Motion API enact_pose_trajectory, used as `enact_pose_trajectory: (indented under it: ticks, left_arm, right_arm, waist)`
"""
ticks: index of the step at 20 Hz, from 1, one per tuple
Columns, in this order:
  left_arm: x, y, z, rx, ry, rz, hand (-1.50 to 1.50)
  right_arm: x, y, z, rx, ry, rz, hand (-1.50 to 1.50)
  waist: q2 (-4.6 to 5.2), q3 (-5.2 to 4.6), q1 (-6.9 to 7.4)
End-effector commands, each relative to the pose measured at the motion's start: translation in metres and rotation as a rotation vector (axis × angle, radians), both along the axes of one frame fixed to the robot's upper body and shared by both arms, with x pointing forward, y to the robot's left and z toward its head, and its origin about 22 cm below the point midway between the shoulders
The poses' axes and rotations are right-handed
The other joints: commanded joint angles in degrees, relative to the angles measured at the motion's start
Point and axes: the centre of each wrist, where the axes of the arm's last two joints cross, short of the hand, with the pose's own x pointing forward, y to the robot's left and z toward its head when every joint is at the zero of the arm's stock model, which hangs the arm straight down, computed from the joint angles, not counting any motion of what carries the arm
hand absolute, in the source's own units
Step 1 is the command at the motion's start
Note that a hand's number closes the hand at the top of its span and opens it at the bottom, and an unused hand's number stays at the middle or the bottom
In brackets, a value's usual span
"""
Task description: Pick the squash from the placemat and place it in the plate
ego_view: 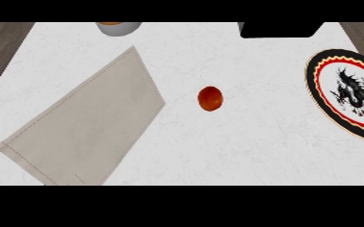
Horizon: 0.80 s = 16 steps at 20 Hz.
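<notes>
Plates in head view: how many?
1. The plate, with a dragon motif, sits at the counter's right edge, partly cut off by the frame. More could lie outside the view.

This looks like a kitchen in a home. The bench [235, 139] has a white top like marble, with faint grey marks in it. A grey cloth placemat [85, 125] lies on it, askew and with nothing on it. At the right edge is a round plate [316, 84] with a black, red and gold rim and a dragon picture. At the far edge stands a grey bowl [119, 28] with something orange inside. Dark wood shows past the bench's far corners.
</notes>
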Motion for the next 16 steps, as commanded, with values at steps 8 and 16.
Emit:
enact_pose_trajectory:
  ticks: [8,16]
  left_arm:
    - [0.007,-0.015,-0.018,0.020,0.078,0.015,0.00]
    - [-0.002,0.002,-0.006,0.034,0.068,0.002,0.00]
  right_arm:
    - [-0.074,0.068,-0.021,0.023,0.077,0.137,-1.50]
    - [-0.103,0.105,-0.018,0.043,0.160,0.112,-1.50]
  waist:
    - [0.47,-0.26,-0.19]
    - [0.53,-0.19,0.57]
